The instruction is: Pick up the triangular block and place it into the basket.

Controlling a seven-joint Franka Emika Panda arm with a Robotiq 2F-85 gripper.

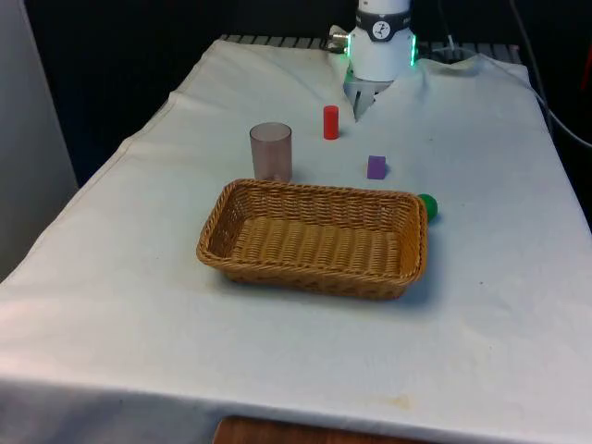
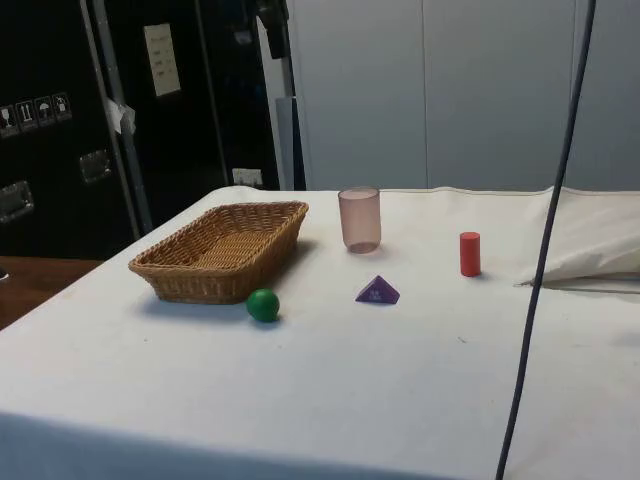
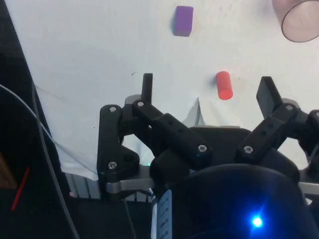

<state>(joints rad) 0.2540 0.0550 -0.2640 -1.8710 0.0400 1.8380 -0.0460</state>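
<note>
The purple triangular block (image 1: 376, 166) lies on the white cloth behind the wicker basket (image 1: 313, 239), towards the front view's right. From the side it is a low purple wedge (image 2: 377, 290) between the green ball and the red cylinder, with the basket (image 2: 222, 250) off to one side. My gripper (image 1: 358, 104) hangs at the far end of the table, beyond the red cylinder and well away from the block. In the wrist view the gripper (image 3: 208, 85) is open, its fingers (image 3: 147, 85) wide apart and holding nothing, with the purple block (image 3: 183, 21) ahead of them.
A translucent pink cup (image 1: 271, 151) stands upright just behind the basket. A red cylinder (image 1: 330, 122) stands between the cup and my gripper. A green ball (image 1: 427, 205) rests against the basket's corner on the front view's right. A black cable (image 2: 545, 260) hangs across the side view.
</note>
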